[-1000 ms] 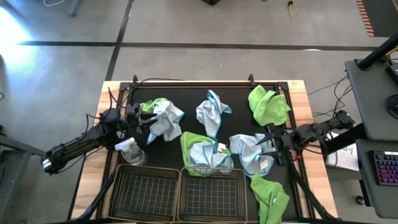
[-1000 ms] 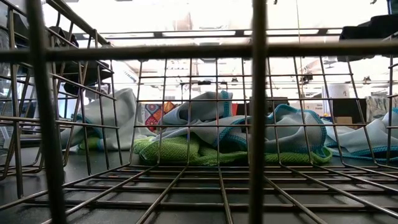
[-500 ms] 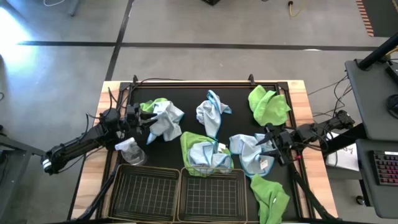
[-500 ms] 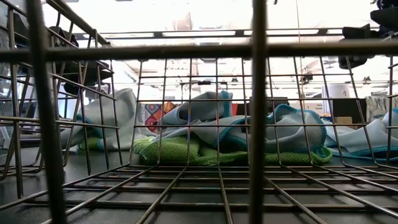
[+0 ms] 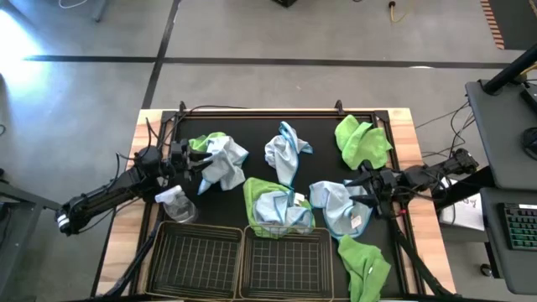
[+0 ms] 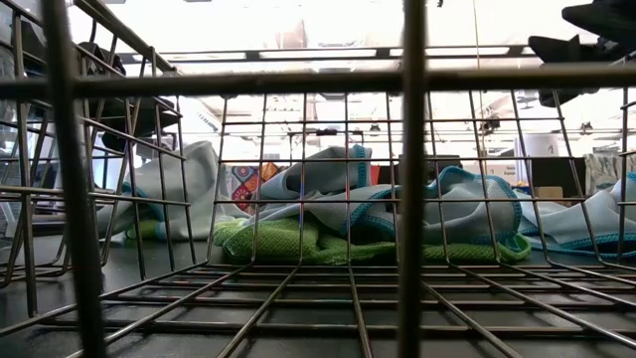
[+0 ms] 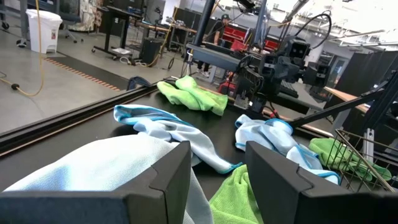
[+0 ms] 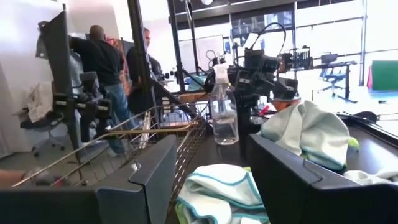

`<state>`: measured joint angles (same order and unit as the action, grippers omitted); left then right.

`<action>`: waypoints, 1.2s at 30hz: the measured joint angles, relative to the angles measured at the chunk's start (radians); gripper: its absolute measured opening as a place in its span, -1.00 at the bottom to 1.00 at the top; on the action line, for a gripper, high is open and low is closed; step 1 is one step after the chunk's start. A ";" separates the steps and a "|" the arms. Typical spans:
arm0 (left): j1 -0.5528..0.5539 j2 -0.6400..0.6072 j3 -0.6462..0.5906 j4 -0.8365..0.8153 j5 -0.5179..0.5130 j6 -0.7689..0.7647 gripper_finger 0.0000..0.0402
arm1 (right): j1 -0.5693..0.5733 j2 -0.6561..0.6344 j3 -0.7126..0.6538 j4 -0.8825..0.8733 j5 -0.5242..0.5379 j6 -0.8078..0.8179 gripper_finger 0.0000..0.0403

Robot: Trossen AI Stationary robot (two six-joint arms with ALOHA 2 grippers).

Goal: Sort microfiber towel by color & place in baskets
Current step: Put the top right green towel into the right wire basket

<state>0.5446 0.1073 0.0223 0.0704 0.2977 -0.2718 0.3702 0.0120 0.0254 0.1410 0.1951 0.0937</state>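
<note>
Two baskets (image 5: 239, 260) sit empty at lower centre; towels (image 5: 285, 151) lie scattered mid-frame on the table (image 5: 403, 126). Left hand (image 5: 198, 164) and right hand (image 5: 357, 195) gape empty at blue towels, apparently ready to grab.

A robotics workshop is showing here: a grey concrete floor (image 5: 252, 33) is stretching around the wooden tabletop (image 5: 403, 126), black metal equipment stands (image 7: 217, 56) are crowding the background, and people (image 8: 102, 68) are standing among workbenches under bright windows.
</note>
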 joint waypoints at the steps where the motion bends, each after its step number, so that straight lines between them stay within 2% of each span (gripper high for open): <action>1: 0.000 0.000 0.000 0.000 0.000 0.000 -0.31 | 0.000 0.000 0.000 0.000 0.001 0.000 -0.05; 9: 0.000 0.000 0.000 0.000 0.000 0.000 -0.31 | 0.000 0.000 0.000 0.000 0.027 0.000 -0.05; 15: 0.000 0.000 0.000 0.000 0.000 0.000 -0.31 | 0.000 0.000 0.000 -0.001 0.097 0.000 -0.05; 31: 0.000 0.000 0.000 0.002 -0.003 0.000 -0.31 | 0.000 0.000 0.000 -0.007 0.097 -0.037 -0.05; 36: 0.000 0.002 0.000 0.006 -0.037 0.000 -0.31 | 0.000 0.000 0.000 -0.007 0.098 -0.053 -0.05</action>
<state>0.5449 0.1093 0.0221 0.0761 0.2608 -0.2714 0.3702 0.0120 0.0253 0.1341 0.2927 0.0410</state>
